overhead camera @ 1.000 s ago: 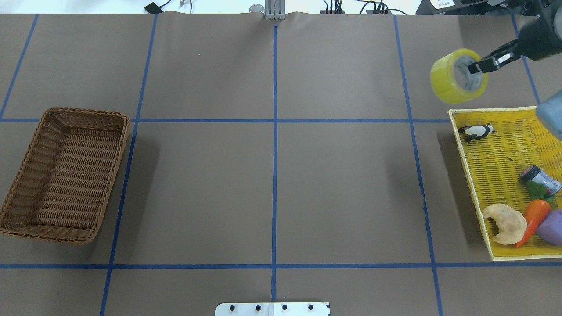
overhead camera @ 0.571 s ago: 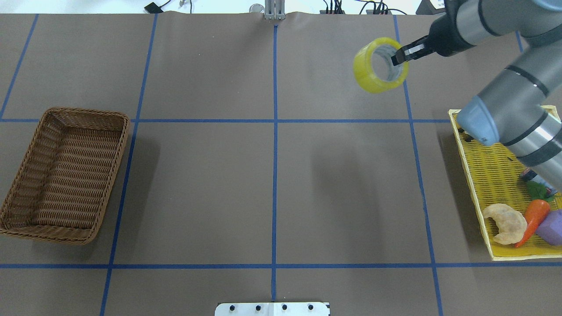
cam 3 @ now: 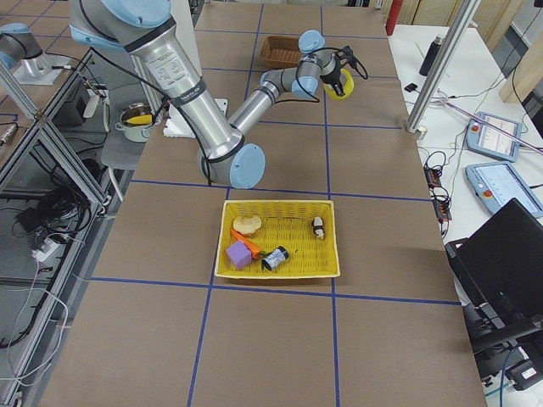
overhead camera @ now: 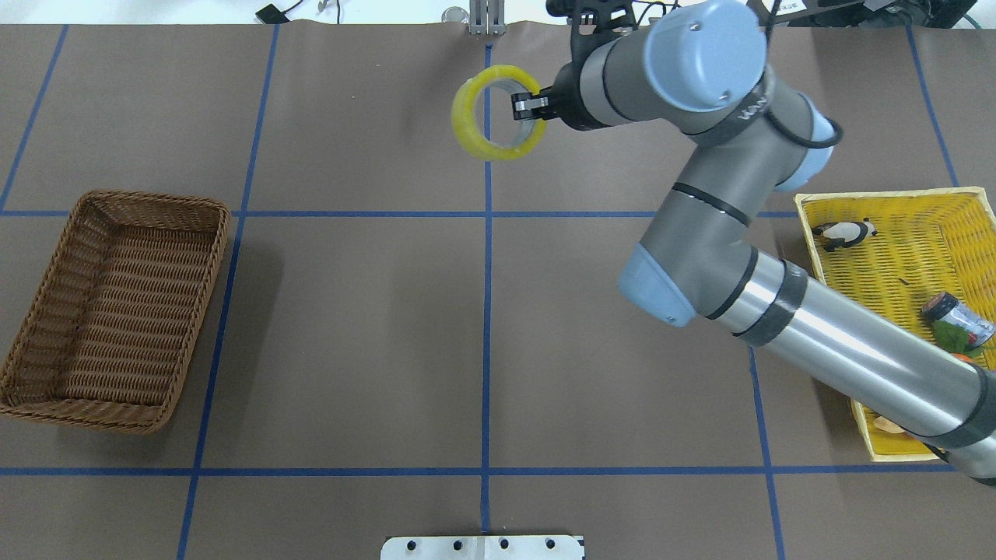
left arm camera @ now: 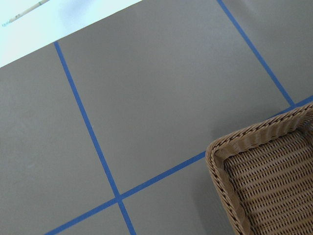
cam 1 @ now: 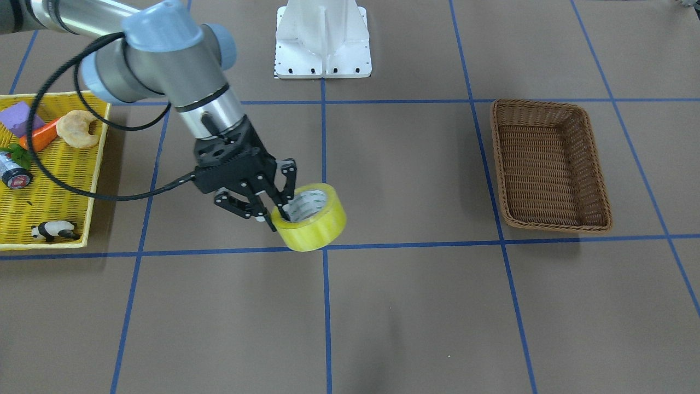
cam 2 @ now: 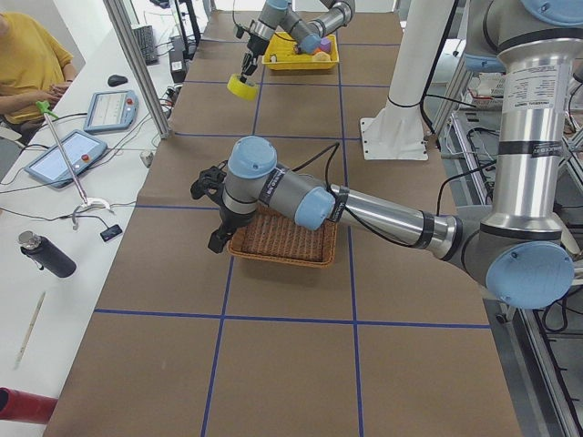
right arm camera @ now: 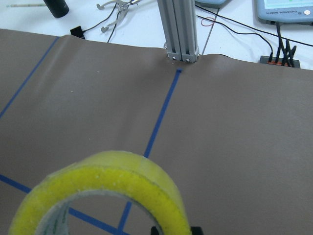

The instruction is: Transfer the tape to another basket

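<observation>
My right gripper (overhead camera: 521, 105) is shut on the wall of the yellow tape roll (overhead camera: 464, 128), one finger inside the white printed core. It holds the roll above the table's centre line near the far edge. The front view shows the gripper (cam 1: 278, 212) and the tape (cam 1: 320, 230) clear of the table. The tape fills the bottom of the right wrist view (right arm camera: 112, 171). The brown wicker basket (overhead camera: 156, 205) stands empty at the far left. My left gripper (cam 2: 216, 238) shows only in the exterior left view, beside the basket (cam 2: 282, 241); it is open and empty.
A yellow woven tray (overhead camera: 879, 311) at the right edge holds a panda figure (overhead camera: 844, 232), a dark can (overhead camera: 957, 317), a croissant (cam 1: 76, 128), a carrot and a purple block. My right arm spans the table's right half. A metal post (overhead camera: 486, 19) stands at the far edge.
My right arm has swung left with the tape, from above the far right corner to the centre line. The basket and tray have not moved.
</observation>
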